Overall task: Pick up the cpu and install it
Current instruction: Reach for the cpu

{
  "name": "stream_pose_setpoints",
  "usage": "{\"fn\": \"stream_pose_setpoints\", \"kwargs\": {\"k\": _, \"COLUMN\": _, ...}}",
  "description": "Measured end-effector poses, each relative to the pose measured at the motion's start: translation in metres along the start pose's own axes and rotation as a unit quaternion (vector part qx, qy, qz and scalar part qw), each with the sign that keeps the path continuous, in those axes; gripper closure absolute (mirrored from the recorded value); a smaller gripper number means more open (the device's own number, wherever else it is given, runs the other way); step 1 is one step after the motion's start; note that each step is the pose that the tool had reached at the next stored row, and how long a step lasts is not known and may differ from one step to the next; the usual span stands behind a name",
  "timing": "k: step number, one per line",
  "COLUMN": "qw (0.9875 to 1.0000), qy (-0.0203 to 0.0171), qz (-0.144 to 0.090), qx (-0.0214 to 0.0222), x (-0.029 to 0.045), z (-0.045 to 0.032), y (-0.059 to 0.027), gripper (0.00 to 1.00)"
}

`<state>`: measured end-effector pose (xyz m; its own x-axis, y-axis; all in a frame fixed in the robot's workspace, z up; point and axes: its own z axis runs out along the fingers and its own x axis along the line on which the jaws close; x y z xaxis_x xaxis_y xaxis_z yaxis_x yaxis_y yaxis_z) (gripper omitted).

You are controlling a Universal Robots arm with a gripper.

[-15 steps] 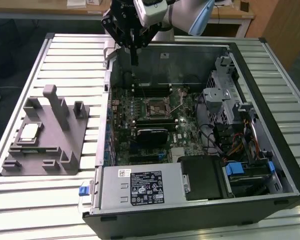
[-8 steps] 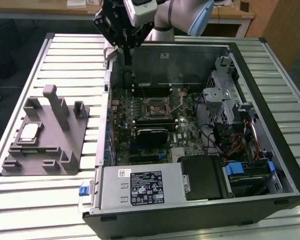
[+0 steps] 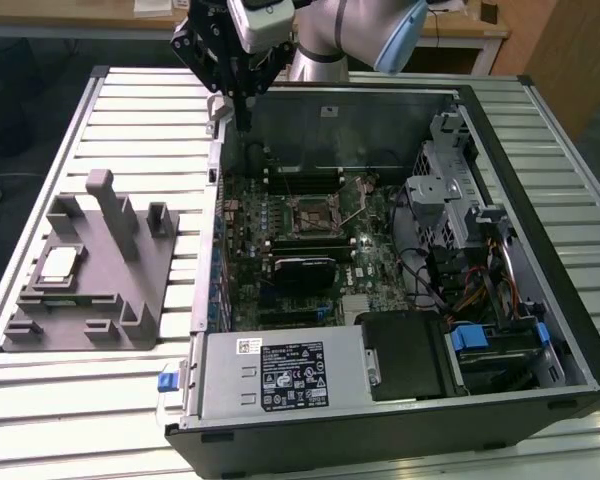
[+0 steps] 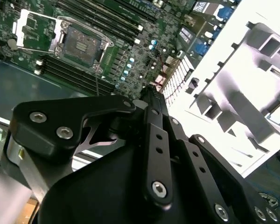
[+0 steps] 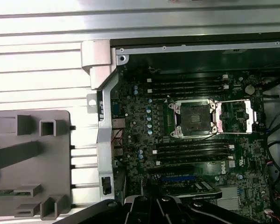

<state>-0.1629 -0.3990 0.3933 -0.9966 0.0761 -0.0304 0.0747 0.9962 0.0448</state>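
The cpu (image 3: 60,263), a small pale square chip, lies flat in a recess of the grey plastic fixture (image 3: 130,290) at the exterior view's left. My black gripper (image 3: 243,122) hangs above the far left corner of the open computer case (image 3: 540,250), well away from the cpu. Its fingers (image 4: 154,140) meet at the tips, shut with nothing between them. The dark metal-framed socket (image 3: 308,215) sits in the middle of the green motherboard (image 3: 245,260). In the first wrist view the socket (image 5: 193,116) lies open, its load plate (image 5: 235,116) swung aside.
Upright posts (image 3: 115,215) rise from the fixture beside the cpu. Inside the case are a power supply (image 3: 280,375) at the near side, and drive cages (image 3: 445,200) and cable bundles (image 3: 480,290) at the exterior view's right. The case wall (image 3: 215,200) separates fixture and motherboard on the slatted table (image 3: 80,400).
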Motion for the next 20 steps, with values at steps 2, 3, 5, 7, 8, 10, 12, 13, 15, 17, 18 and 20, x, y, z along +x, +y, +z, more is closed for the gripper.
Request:
{"fn": "stream_pose_setpoints", "kwargs": {"k": 2, "qw": 1.0000, "qy": -0.0005, "qz": 0.000, "qx": 0.0000, "x": 0.0042, "z": -0.0001, "y": -0.0003, "gripper": 0.89}}
{"fn": "stream_pose_setpoints", "kwargs": {"k": 3, "qw": 1.0000, "qy": -0.0009, "qz": 0.000, "qx": 0.0000, "x": 0.0065, "z": -0.0002, "y": -0.0005, "gripper": 0.89}}
{"fn": "stream_pose_setpoints", "kwargs": {"k": 5, "qw": 1.0000, "qy": -0.0016, "qz": 0.000, "qx": -0.0001, "x": 0.0110, "z": -0.0004, "y": -0.0008, "gripper": 0.89}}
{"fn": "stream_pose_setpoints", "kwargs": {"k": 7, "qw": 1.0000, "qy": -0.0024, "qz": 0.000, "qx": -0.0001, "x": 0.0155, "z": -0.0006, "y": -0.0012, "gripper": 0.89}}
{"fn": "stream_pose_setpoints", "kwargs": {"k": 8, "qw": 1.0000, "qy": -0.0027, "qz": 0.000, "qx": -0.0002, "x": 0.0177, "z": -0.0006, "y": -0.0013, "gripper": 0.89}}
{"fn": "stream_pose_setpoints", "kwargs": {"k": 10, "qw": 1.0000, "qy": -0.0035, "qz": 0.000, "qx": -0.0002, "x": 0.0219, "z": -0.0007, "y": -0.0016, "gripper": 0.89}}
{"fn": "stream_pose_setpoints", "kwargs": {"k": 12, "qw": 1.0000, "qy": -0.0042, "qz": 0.000, "qx": -0.0003, "x": 0.0259, "z": -0.0008, "y": -0.0019, "gripper": 0.89}}
{"fn": "stream_pose_setpoints", "kwargs": {"k": 13, "qw": 1.0000, "qy": -0.0046, "qz": 0.000, "qx": -0.0003, "x": 0.0279, "z": -0.0009, "y": -0.0021, "gripper": 0.89}}
{"fn": "stream_pose_setpoints", "kwargs": {"k": 15, "qw": 1.0000, "qy": -0.0052, "qz": 0.000, "qx": -0.0004, "x": 0.0315, "z": -0.0011, "y": -0.0024, "gripper": 0.89}}
{"fn": "stream_pose_setpoints", "kwargs": {"k": 17, "qw": 1.0000, "qy": -0.0058, "qz": 0.000, "qx": -0.0004, "x": 0.0349, "z": -0.0012, "y": -0.0026, "gripper": 0.89}}
{"fn": "stream_pose_setpoints", "kwargs": {"k": 18, "qw": 1.0000, "qy": -0.0061, "qz": 0.000, "qx": -0.0005, "x": 0.0366, "z": -0.0012, "y": -0.0027, "gripper": 0.89}}
{"fn": "stream_pose_setpoints", "kwargs": {"k": 20, "qw": 1.0000, "qy": -0.0067, "qz": 0.000, "qx": -0.0005, "x": 0.0399, "z": -0.0014, "y": -0.0030, "gripper": 0.89}}
